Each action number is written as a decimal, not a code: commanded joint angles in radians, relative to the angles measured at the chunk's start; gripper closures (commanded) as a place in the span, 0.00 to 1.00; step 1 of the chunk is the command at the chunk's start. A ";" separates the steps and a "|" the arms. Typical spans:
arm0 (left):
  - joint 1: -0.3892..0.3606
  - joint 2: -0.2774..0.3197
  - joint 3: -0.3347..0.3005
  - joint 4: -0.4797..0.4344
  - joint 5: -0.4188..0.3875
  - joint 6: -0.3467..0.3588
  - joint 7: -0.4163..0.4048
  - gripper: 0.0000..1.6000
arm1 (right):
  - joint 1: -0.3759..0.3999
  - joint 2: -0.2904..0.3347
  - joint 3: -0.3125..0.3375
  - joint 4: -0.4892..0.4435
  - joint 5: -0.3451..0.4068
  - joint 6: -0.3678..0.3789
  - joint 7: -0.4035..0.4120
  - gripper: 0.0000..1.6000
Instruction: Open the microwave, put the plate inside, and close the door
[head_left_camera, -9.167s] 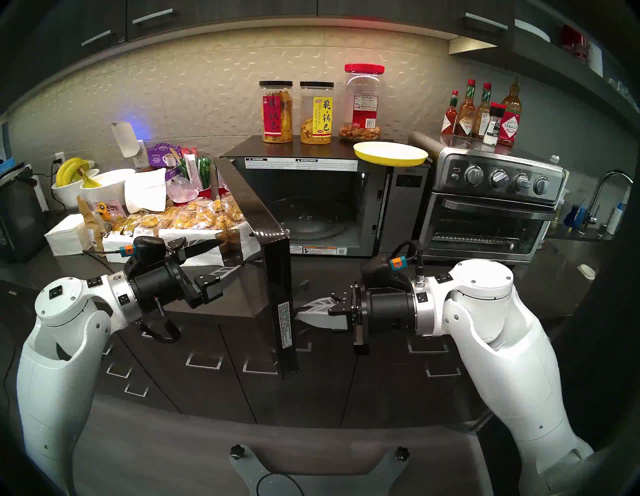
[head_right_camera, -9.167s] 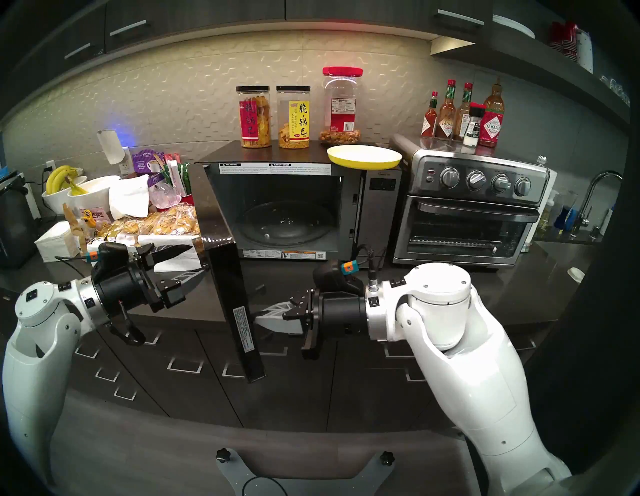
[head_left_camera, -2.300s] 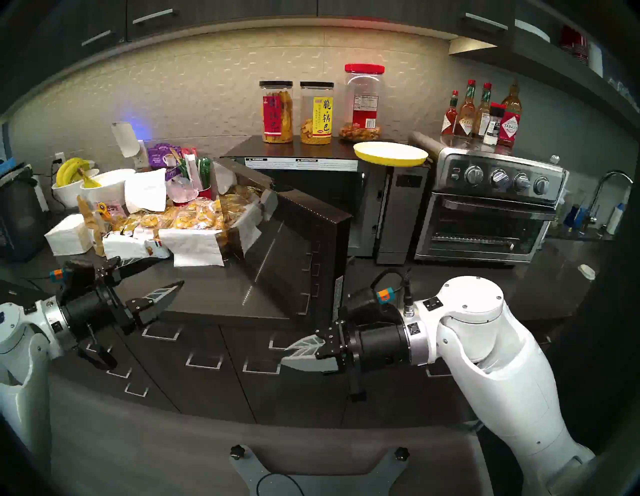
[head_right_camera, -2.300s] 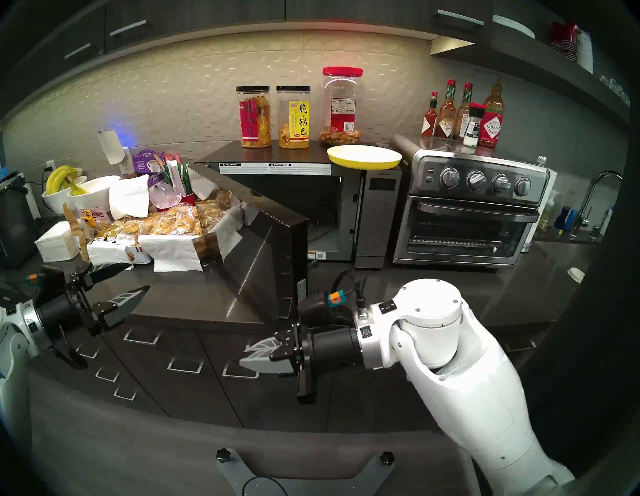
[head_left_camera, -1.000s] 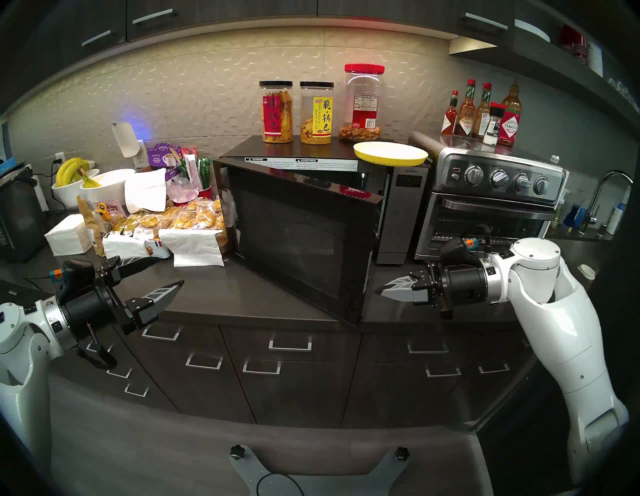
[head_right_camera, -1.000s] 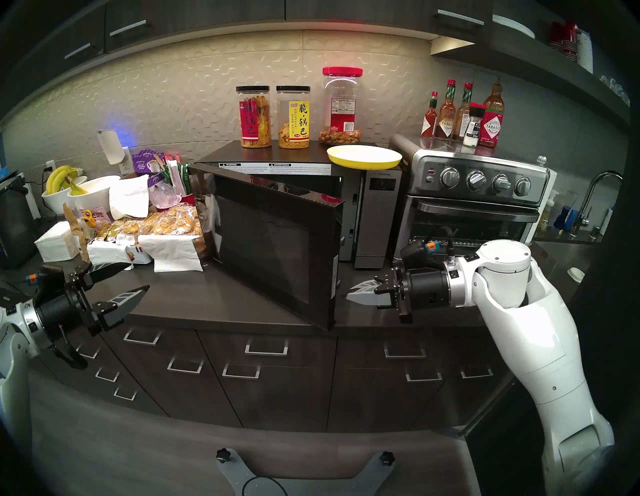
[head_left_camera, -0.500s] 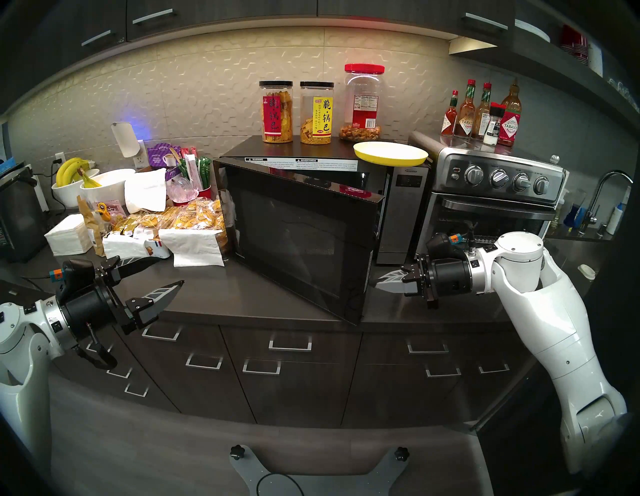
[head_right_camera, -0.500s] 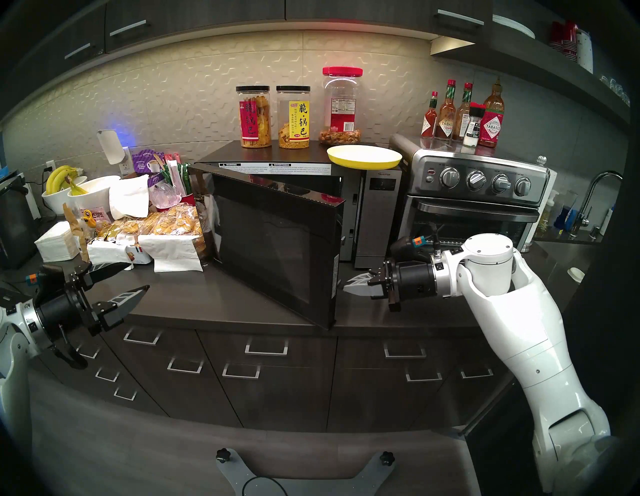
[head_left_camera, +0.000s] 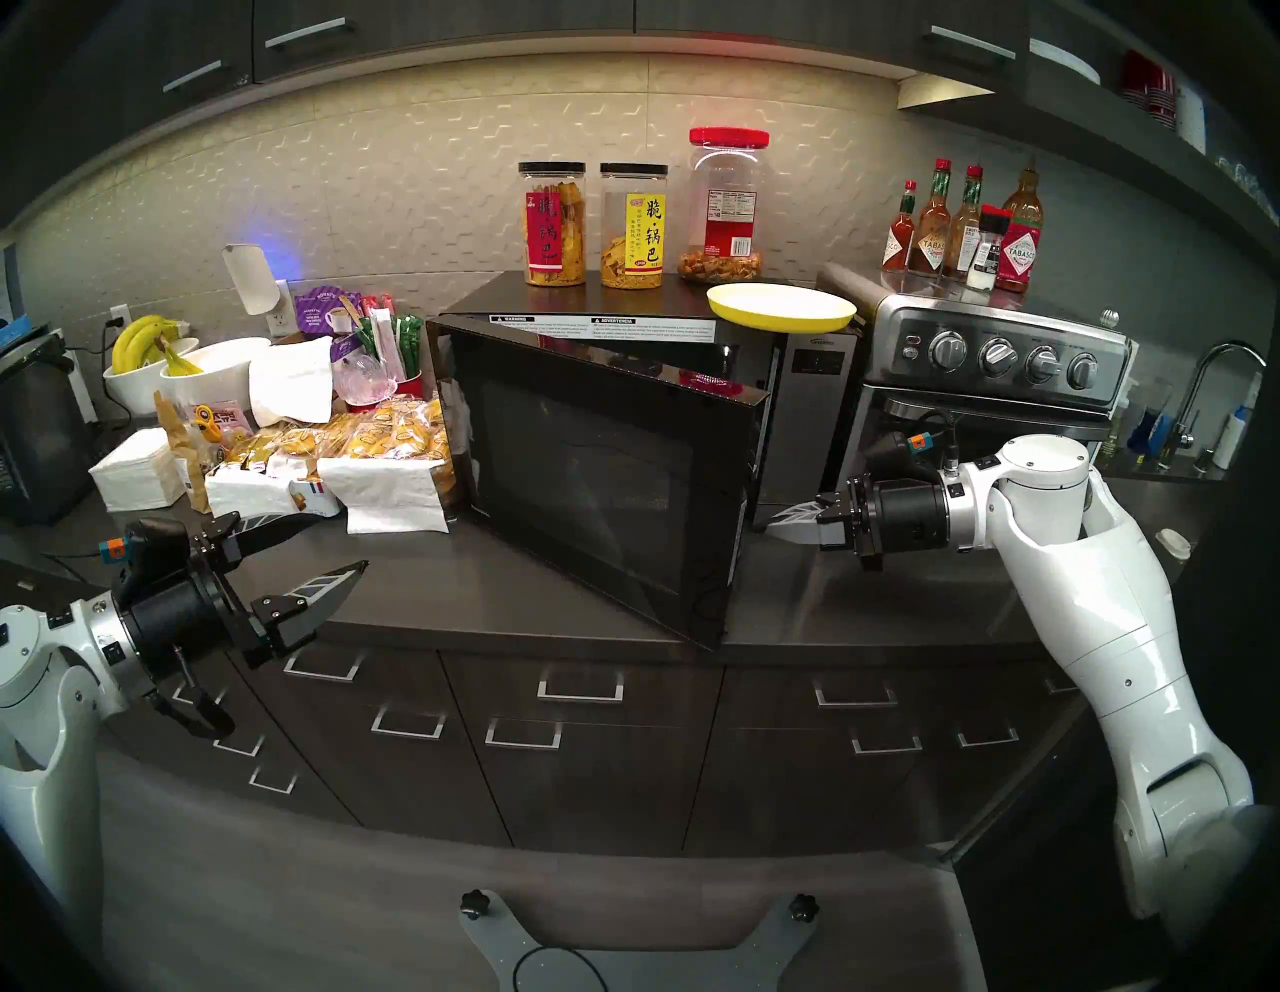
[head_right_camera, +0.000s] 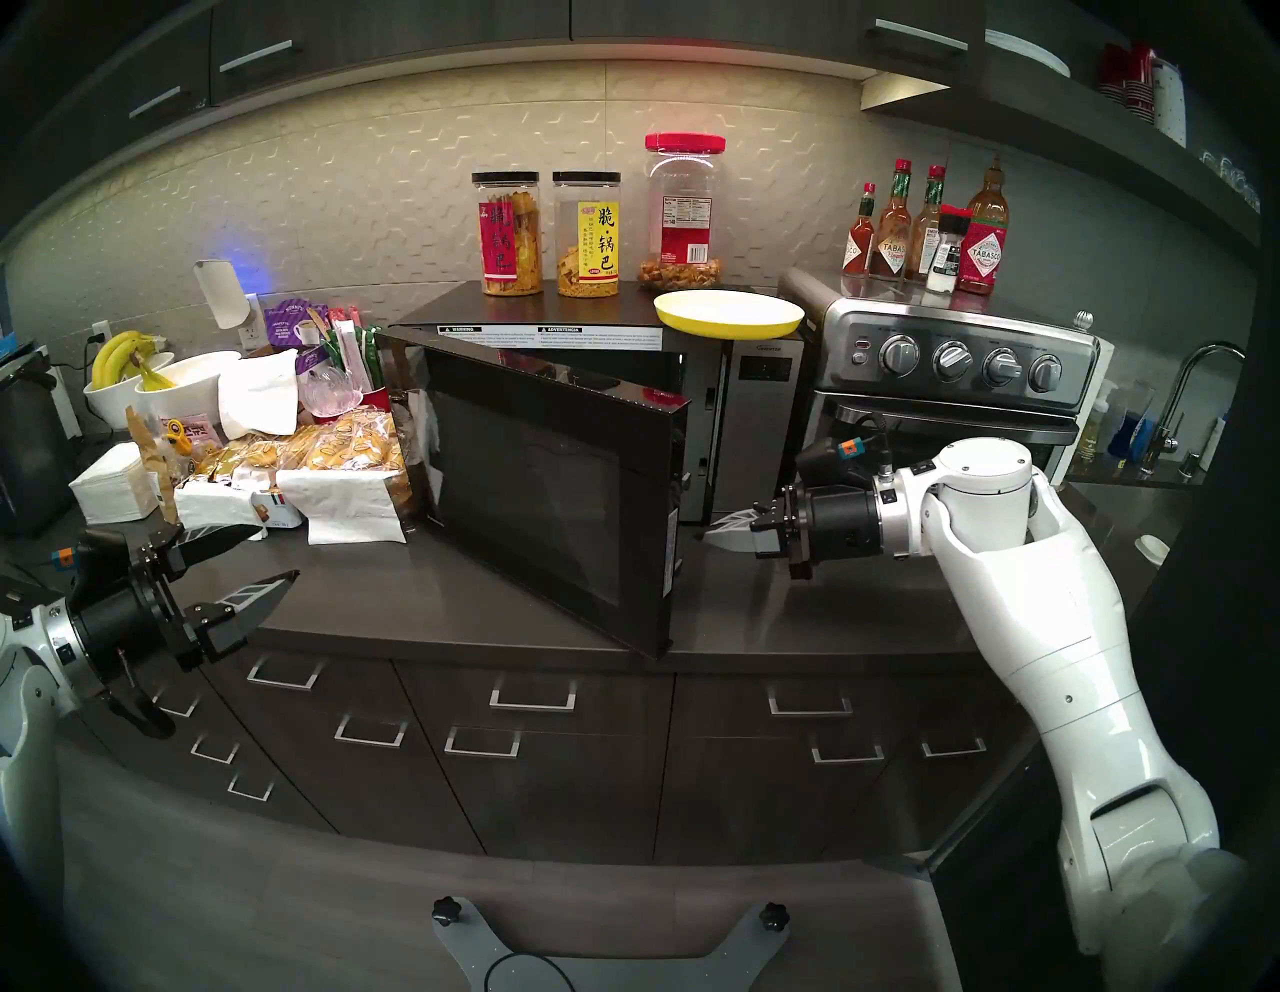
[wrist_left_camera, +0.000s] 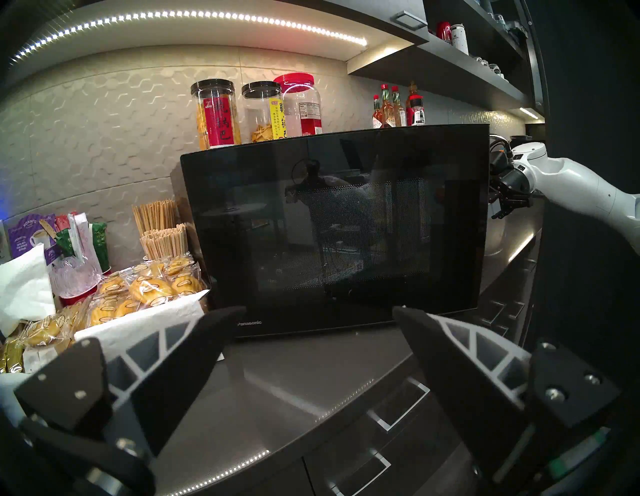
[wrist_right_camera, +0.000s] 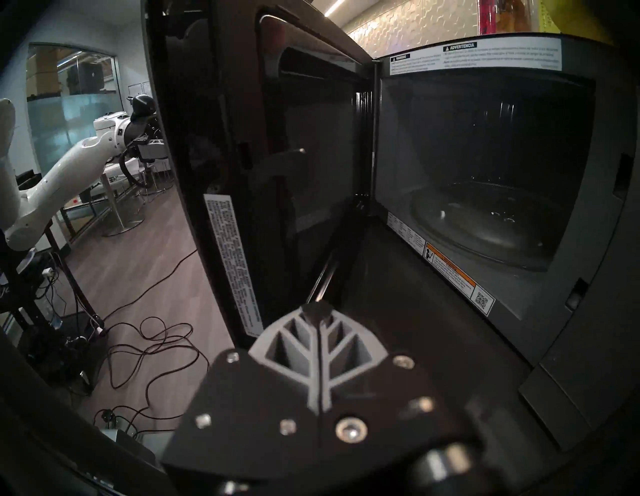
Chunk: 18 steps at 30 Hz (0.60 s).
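Door ajar; plate overhangs microwave's edge.

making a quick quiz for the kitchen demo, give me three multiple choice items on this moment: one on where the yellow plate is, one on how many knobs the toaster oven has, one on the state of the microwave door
1. Where is the plate?
A. on top of the microwave, at its right front corner
B. on the glass turntable inside
C. in the left gripper

2. How many knobs are on the toaster oven's front?
A. two
B. four
C. six

3. What state is the door in?
A. fully shut
C. taken off
B. partly open, swung out from its left hinge

Answers:
1 A: the plate sits on the microwave, and the cavity seen from the right wrist holds only the turntable.
2 B: four knobs run in a row on the toaster oven.
3 B: the door stands at an angle, with the right gripper behind its free edge.
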 joint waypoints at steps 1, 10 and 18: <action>0.001 0.002 -0.007 -0.007 -0.002 0.003 -0.002 0.00 | 0.001 -0.044 -0.021 -0.066 0.003 0.012 -0.022 1.00; 0.000 0.002 -0.006 -0.007 -0.001 0.002 -0.002 0.00 | -0.034 -0.117 -0.077 -0.139 0.006 0.055 -0.086 1.00; 0.000 0.002 -0.006 -0.007 -0.001 0.002 -0.003 0.00 | -0.127 -0.146 -0.126 -0.269 0.018 0.112 -0.134 1.00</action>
